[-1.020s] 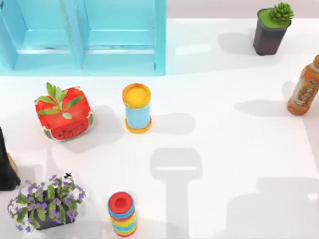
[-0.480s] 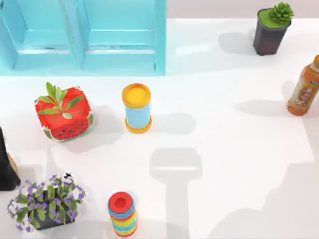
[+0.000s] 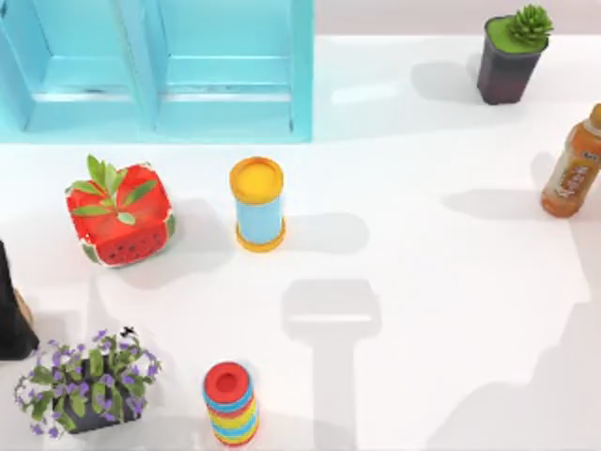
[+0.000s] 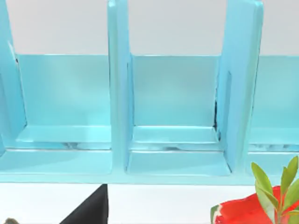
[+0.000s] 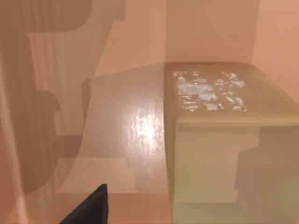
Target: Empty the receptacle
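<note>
The receptacle is a light blue rack (image 3: 160, 75) with upright dividers at the table's back left. In the left wrist view the rack (image 4: 173, 116) faces me and its compartments hold nothing that I can see. A black piece of my left gripper (image 4: 91, 211) pokes into that view, short of the rack. A similar black piece of my right gripper (image 5: 91, 207) hangs over a brownish floor beside a pale block (image 5: 219, 140).
A watermelon-patterned pot with a plant (image 3: 119, 211) and a blue cup with a yellow lid (image 3: 257, 203) stand in front of the rack. A striped ring stack (image 3: 230, 402), purple flowers (image 3: 86, 379), a black object (image 3: 11, 315), a succulent (image 3: 512, 56) and an orange bottle (image 3: 573, 164) stand around.
The large shadow on the table's lower right has changed shape and drawn toward the right edge. None of the objects has moved.
</note>
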`<state>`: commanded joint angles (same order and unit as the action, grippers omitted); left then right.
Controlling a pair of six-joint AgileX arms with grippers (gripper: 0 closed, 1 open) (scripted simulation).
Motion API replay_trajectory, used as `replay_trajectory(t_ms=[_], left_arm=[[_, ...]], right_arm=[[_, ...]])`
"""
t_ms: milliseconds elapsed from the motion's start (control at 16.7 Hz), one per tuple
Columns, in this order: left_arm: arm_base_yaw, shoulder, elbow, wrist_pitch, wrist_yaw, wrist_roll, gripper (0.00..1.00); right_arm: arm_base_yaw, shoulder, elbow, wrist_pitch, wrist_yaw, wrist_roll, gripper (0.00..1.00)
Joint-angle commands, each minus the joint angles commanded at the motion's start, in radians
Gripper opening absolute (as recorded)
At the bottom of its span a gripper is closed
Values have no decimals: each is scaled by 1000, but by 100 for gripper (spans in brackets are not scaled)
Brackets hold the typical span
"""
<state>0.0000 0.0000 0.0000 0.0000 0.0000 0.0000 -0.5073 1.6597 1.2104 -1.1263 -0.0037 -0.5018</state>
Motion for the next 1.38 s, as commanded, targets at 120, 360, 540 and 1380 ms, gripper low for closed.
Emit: replay_trajectory(t_ms=[120, 360, 540, 1380], left_arm=[[0, 0, 0, 0, 0, 0, 100], [0, 0, 0, 0, 0, 0, 100], [0, 0, 0, 0, 0, 0, 100], [0, 0, 0, 0, 0, 0, 100]], right_arm=[[0, 25, -66, 103, 0, 1, 100], [1, 72, -183, 265, 0, 2, 100], [0, 81, -199, 284, 0, 2, 100], [0, 81, -199, 284, 0, 2, 10]])
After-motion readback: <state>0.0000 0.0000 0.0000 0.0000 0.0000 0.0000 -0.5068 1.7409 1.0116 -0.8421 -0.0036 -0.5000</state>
